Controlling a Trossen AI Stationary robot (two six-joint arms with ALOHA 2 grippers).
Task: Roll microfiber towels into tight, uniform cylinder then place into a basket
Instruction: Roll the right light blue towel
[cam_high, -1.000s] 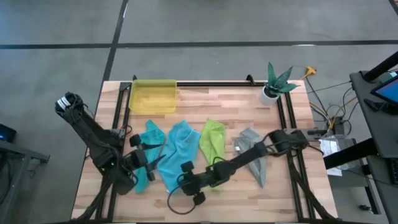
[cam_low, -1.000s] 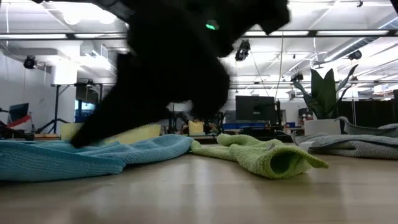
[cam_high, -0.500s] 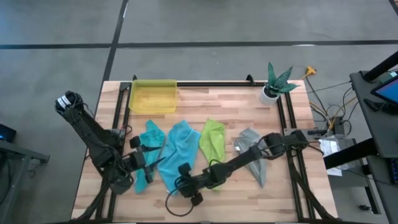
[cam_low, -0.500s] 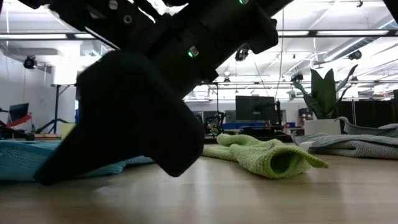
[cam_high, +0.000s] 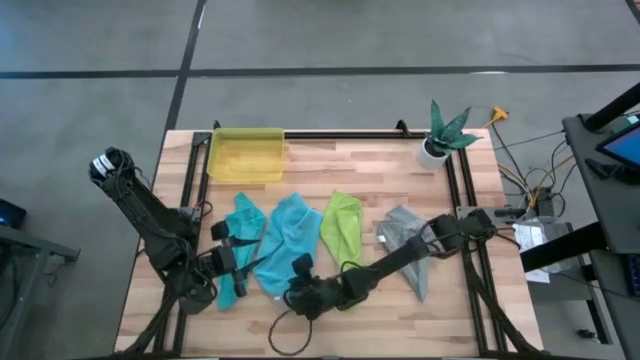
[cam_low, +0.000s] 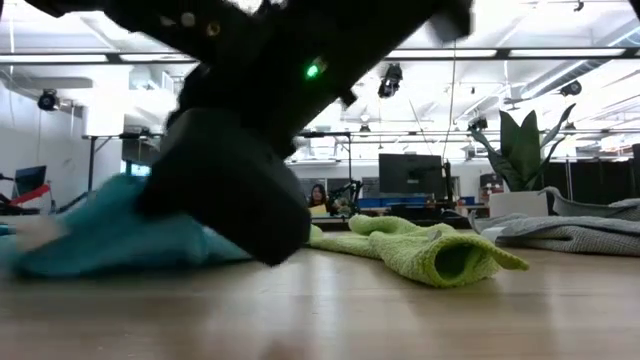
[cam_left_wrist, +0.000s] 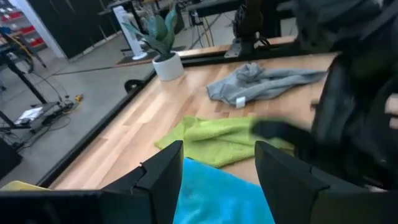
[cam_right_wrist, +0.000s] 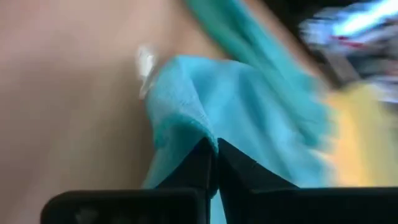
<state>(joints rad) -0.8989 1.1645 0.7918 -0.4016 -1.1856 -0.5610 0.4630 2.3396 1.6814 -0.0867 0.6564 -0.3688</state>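
Note:
Four towels lie side by side on the wooden table: teal (cam_high: 240, 215), light blue (cam_high: 290, 232), lime green (cam_high: 342, 225) and grey (cam_high: 405, 240). The yellow basket (cam_high: 245, 155) stands at the far left edge. My right gripper (cam_high: 296, 292) has reached across to the light blue towel's near end and is shut on it (cam_right_wrist: 211, 149). My left gripper (cam_high: 243, 262) hangs open over the teal towel's near part, beside the light blue towel's left edge. In its wrist view the two fingers (cam_left_wrist: 163, 177) stand apart with blue cloth (cam_left_wrist: 208, 199) beyond them. My right gripper pinches a raised fold of the light blue towel (cam_right_wrist: 186, 121) between its two fingertips, at the towel's near end. The fingers slant downward from the table's right side. The cloth by the fingers is gathered into a hump (cam_low: 105, 235), and the rest of the towel lies on the table.
A white pot with a green plant (cam_high: 438, 148) stands at the far right corner. Black frame rails (cam_high: 460, 190) run along the table's left, right and far sides. Bare wood shows along the near edge (cam_high: 420, 330).
My right gripper has rolled about its wrist, shifted slightly toward the light blue towel and shut on its near end. That end, which lay flat, is now bunched into a hump. The other towels have stayed put.

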